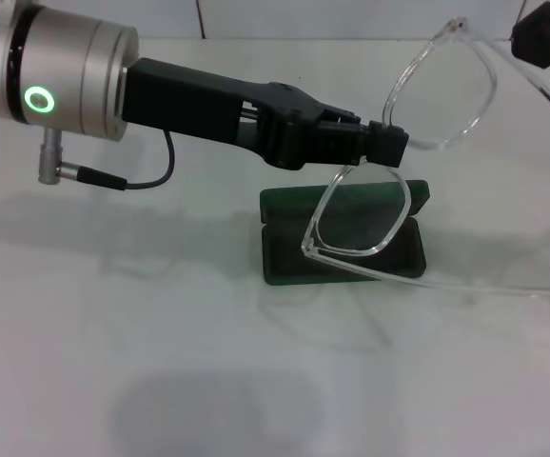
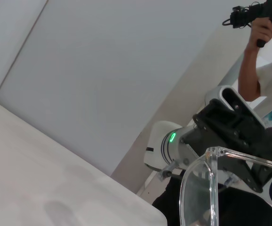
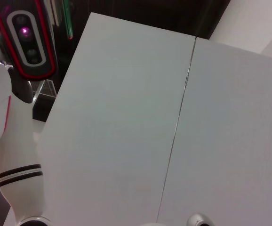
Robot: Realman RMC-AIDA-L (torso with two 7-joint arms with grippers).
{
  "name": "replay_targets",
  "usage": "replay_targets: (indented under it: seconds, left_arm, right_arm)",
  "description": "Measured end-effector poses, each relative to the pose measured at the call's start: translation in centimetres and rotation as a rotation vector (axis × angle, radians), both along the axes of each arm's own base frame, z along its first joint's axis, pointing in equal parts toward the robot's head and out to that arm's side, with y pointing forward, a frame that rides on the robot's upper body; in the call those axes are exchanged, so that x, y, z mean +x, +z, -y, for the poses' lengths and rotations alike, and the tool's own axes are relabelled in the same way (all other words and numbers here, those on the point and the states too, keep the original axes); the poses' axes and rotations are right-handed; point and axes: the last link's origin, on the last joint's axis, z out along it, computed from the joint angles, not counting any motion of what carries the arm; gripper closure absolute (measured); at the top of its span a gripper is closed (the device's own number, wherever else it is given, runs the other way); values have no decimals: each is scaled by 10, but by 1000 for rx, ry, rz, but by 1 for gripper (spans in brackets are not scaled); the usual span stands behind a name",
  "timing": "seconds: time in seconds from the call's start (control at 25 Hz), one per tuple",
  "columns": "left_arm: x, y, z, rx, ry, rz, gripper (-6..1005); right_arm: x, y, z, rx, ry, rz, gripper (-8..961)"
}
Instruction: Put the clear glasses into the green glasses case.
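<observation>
I have the left end effector clamped on the bridge of the clear glasses, holding them tilted above the open green glasses case on the table. The right end effector sits at two o'clock; I cannot tell its opening.

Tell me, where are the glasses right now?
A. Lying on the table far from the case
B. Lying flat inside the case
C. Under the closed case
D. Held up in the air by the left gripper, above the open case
D: in the head view the left gripper pinches the glasses at the bridge, up above the open case on the table.
</observation>
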Motion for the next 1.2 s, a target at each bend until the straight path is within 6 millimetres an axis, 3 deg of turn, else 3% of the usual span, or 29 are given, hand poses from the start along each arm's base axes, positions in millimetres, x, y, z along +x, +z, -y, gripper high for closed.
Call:
replay_targets:
  seconds: [1.2]
  left_arm:
    - [0, 1, -2, 5, 19, -18, 922]
  right_arm:
    - [2, -7, 0, 1, -9, 6, 947]
